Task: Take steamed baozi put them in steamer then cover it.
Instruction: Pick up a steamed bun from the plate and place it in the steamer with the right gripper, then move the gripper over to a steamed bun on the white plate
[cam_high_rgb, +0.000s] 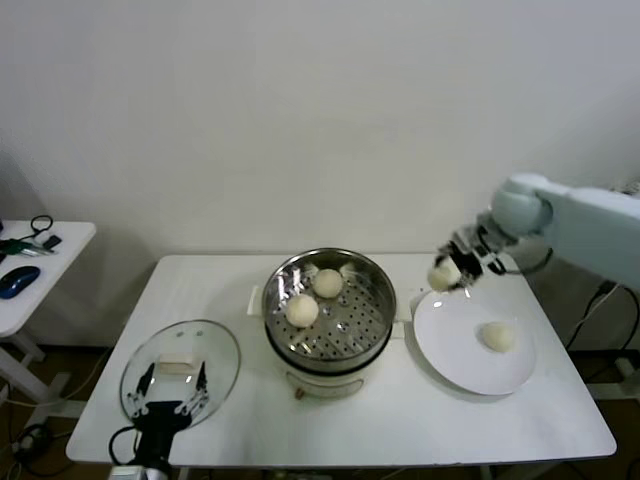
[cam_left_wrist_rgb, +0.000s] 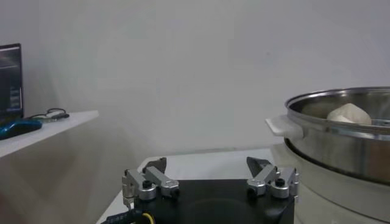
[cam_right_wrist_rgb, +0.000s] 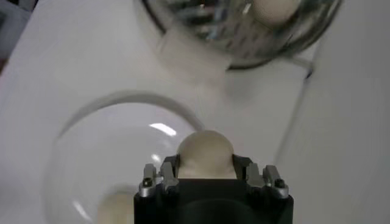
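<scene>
The steamer (cam_high_rgb: 379, 300) stands mid-table with two baozi (cam_high_rgb: 302, 311) (cam_high_rgb: 328, 283) on its perforated floor. My right gripper (cam_high_rgb: 449, 274) is shut on a third baozi (cam_high_rgb: 442, 272), held in the air over the white plate's far left rim, to the steamer's right. In the right wrist view that baozi (cam_right_wrist_rgb: 205, 152) sits between the fingers (cam_right_wrist_rgb: 169, 169). One more baozi (cam_high_rgb: 498, 336) lies on the plate (cam_high_rgb: 452, 352). The glass cover (cam_high_rgb: 218, 352) lies flat at the table's front left. My left gripper (cam_high_rgb: 172, 394) hangs open over its near edge, holding nothing.
A small side table (cam_high_rgb: 60, 250) with a blue mouse (cam_high_rgb: 19, 281) and cables stands to the left. The work table's front edge runs just below the cover and plate. A white wall closes the back. The steamer's side handle (cam_left_wrist_rgb: 283, 127) juts toward the left gripper (cam_left_wrist_rgb: 210, 173).
</scene>
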